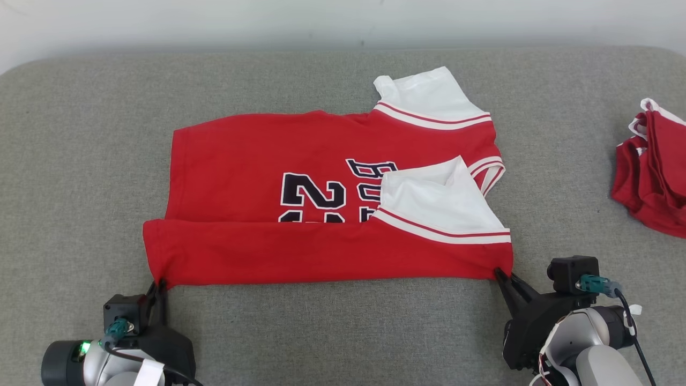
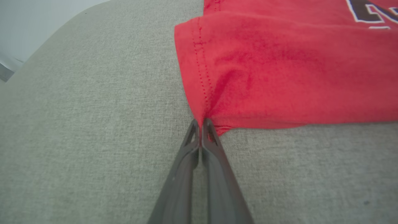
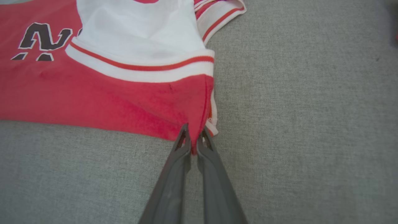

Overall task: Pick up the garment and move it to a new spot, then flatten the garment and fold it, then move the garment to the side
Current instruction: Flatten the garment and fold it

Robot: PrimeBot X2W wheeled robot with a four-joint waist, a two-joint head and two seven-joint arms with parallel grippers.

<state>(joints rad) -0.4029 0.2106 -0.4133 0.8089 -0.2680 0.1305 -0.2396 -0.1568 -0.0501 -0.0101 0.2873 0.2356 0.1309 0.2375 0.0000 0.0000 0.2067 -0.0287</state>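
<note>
Jaws of both grippers are closed on cloth. The left gripper (image 1: 159,284) pinches the near left corner of the garment (image 1: 300,177), at the stitched hem. In the left wrist view, the fingertips (image 2: 199,130) meet with red fabric bunched between them. The right gripper (image 1: 501,274) pinches the near right corner, just below the white sleeve (image 1: 439,198). In the right wrist view, a peak of red cloth is clamped between its fingertips (image 3: 186,137).

The garment is a red jersey lying across the middle of the padded bench (image 1: 332,332), with the hem toward the left edge and the sleeves toward the right edge. Its near long strip lies folded over the body and covers the lower part of the printed number (image 1: 313,195). The near sleeve lies on top of that strip.

Judgement: the fold step is in hand. Holding both ends of the near fold line keeps the edge straight and taut. This allows it to be carried as one toward the far edge without sagging in the middle.

The far sleeve (image 1: 423,96) projects toward the far edge and is not yet tucked in. A heap of red clothing (image 1: 651,171) lies at the right edge, well apart from the garment. It limits the free room on that side for the final move. No object lies between the grippers and the far edge.
</note>
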